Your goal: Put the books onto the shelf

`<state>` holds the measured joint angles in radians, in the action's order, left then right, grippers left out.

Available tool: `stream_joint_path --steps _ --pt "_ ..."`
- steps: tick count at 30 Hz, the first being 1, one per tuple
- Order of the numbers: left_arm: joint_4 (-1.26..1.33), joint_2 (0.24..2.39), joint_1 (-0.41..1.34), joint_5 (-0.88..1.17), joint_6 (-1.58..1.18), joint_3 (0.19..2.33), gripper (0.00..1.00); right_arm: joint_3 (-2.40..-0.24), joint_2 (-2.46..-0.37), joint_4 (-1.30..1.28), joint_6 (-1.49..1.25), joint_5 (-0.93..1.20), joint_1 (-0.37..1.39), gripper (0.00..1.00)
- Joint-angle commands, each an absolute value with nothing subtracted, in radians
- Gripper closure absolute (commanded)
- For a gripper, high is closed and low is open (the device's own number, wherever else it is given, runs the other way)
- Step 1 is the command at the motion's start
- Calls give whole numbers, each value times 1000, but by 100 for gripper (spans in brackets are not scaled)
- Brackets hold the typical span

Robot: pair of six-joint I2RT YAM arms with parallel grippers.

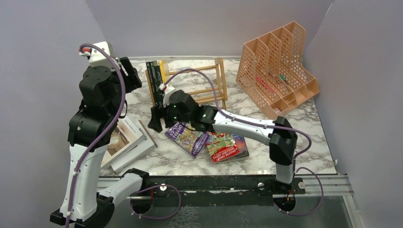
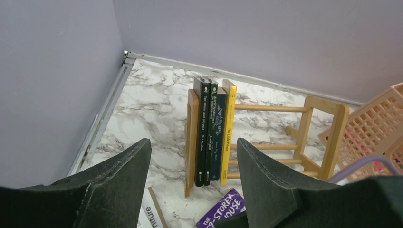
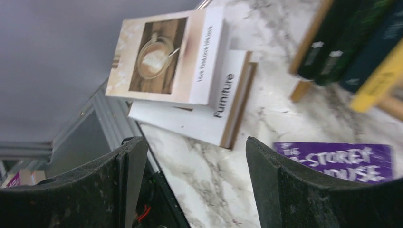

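Your left claw (image 2: 192,142) and right claw (image 3: 194,142) both gape empty; that purple paperback (image 1: 187,137) looks light, floppy, so pinch by its spine.

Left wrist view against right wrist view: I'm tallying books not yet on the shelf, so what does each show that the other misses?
Only left wrist: the shelf's far end frame and the peach mesh organiser. Only right wrist: the coffee-cover book. Both: four upright books on the shelf, the purple book, the white Furniture book.
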<state>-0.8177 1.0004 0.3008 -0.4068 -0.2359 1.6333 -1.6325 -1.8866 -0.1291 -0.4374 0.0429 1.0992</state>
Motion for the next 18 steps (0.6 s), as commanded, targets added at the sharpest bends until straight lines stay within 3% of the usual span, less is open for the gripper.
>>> stream_joint_path --steps 1,7,13,18 --pt "-807 957 296 -411 -240 1678 32 -1706 -1998 -126 -471 41 1170 20" --pt "-804 930 297 -412 -237 1672 27 -1825 -2145 -150 -571 -66 1250 20" --pt "-797 912 297 -448 -234 1527 16 -1916 -2252 -160 -573 -169 1262 19" --pt "-800 960 296 -503 -242 1484 14 -1997 -2339 -139 -562 -201 1262 18"
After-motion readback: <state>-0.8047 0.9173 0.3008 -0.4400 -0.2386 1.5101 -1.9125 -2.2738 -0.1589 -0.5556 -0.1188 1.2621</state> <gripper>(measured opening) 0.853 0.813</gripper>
